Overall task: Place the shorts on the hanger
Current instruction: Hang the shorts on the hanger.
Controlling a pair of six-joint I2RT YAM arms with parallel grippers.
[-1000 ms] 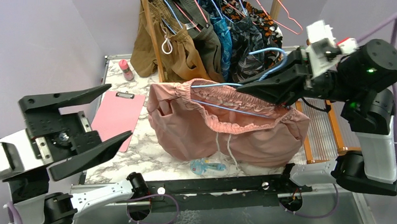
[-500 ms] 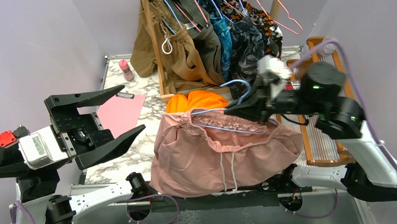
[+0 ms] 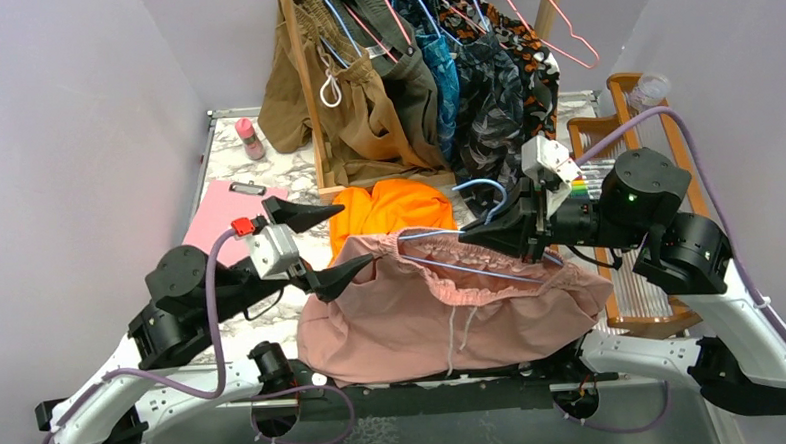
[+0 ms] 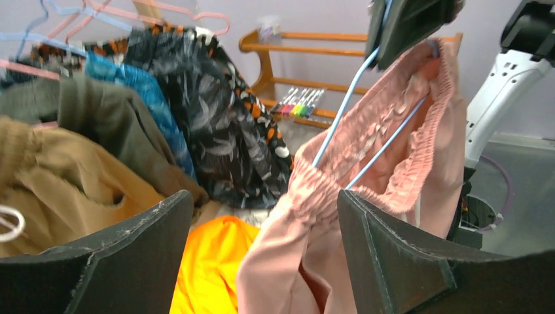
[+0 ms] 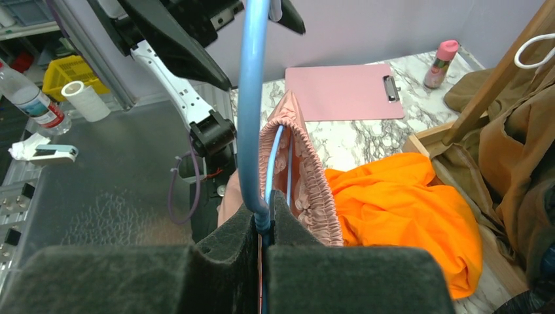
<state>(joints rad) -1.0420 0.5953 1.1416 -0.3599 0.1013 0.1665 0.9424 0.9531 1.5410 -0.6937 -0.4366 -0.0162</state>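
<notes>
Top external shows the right gripper (image 3: 475, 240) clamped shut on the hanger (image 3: 471, 268), the shorts (image 3: 423, 321) draped from its wire, while the left gripper (image 3: 358, 240) gapes wide near their waistband.

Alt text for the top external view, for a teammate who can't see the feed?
The right gripper is shut on the light blue hanger, with the pink shorts hanging from it by their gathered waistband. The left gripper is open beside the waistband's left end; orange shorts lie behind it.
</notes>
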